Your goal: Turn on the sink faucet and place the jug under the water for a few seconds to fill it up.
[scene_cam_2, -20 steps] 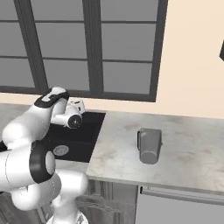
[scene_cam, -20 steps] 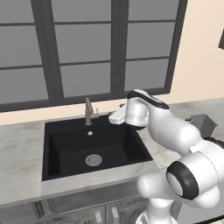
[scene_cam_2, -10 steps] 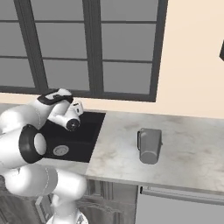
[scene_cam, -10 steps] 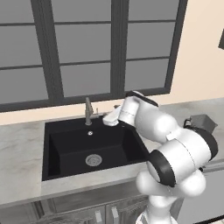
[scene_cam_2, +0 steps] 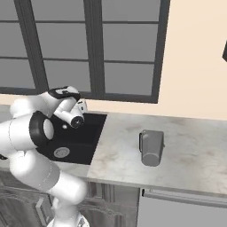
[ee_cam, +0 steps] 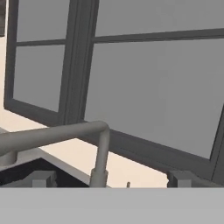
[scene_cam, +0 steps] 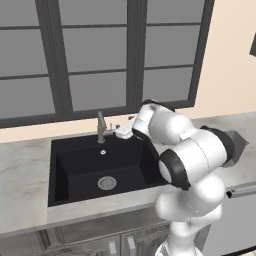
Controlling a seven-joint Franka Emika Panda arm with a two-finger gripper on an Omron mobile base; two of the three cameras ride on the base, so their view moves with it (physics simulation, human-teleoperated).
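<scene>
Gripper [scene_cam: 119, 131] hanging just right of the faucet [scene_cam: 101, 128] over the sink [scene_cam: 75, 170] back rim, jaws standing wide and empty, jug [scene_cam_2: 151, 147] sitting on the counter [scene_cam_2: 186, 155], well apart to the right

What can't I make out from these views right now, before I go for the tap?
- Sink faucet lever: too small in the left base view; cut by the grey band in the hand view.
- Gripper contact with the faucet: the fingertips barely show in the hand view; the wrist hides them in the right base view.
- Jug inside: mouth faces away in the right base view.
- Sink: mostly behind the arm there.
</scene>
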